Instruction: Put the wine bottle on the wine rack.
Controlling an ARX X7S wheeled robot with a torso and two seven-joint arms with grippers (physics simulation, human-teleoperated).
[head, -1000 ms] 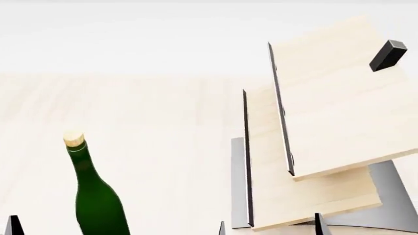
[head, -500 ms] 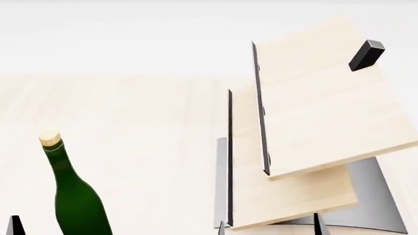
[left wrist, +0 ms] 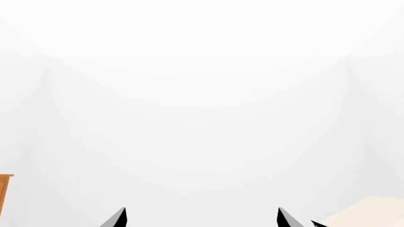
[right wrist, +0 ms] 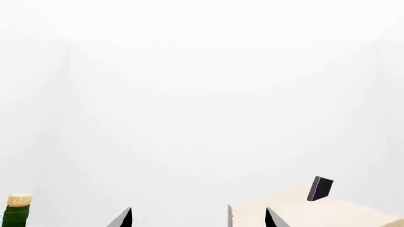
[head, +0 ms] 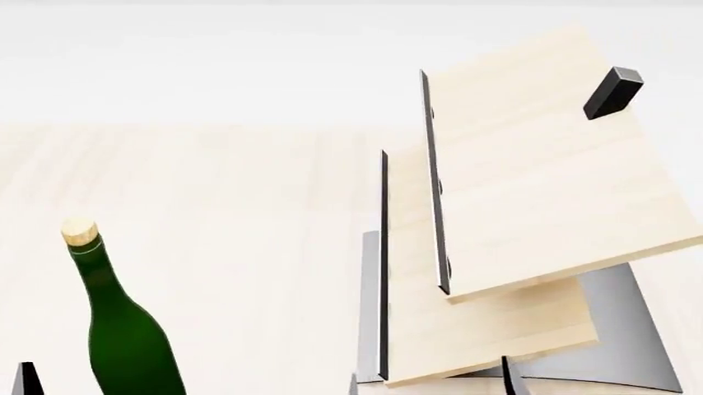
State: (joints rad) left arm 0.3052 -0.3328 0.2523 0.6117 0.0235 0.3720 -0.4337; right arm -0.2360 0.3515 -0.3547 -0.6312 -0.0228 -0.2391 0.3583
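The wine bottle [head: 127, 337] stands upright on the pale wood table at the head view's lower left, its tan cork [head: 79, 232] on top. Its cork also shows in the right wrist view [right wrist: 19, 201]. The wine rack [head: 528, 189] stands to its right, slanted boards over a grey base [head: 626, 329], with a black peg [head: 612, 92] on the top board. My left gripper [left wrist: 202, 220] is open and empty. One of its fingertips [head: 25, 380] shows left of the bottle. My right gripper [right wrist: 197, 218] is open and empty, low in front of the rack [right wrist: 303, 210].
The pale wood table [head: 253, 189] stretches back to a white wall. An orange-brown furniture edge [left wrist: 5, 194] shows at the side of the left wrist view. A corner of the rack [left wrist: 369, 215] shows in that view too.
In the head view the bottle and the rack have shifted to the left, mostly in the first half second. The right fingertips have also shifted left. Both grippers stay open.
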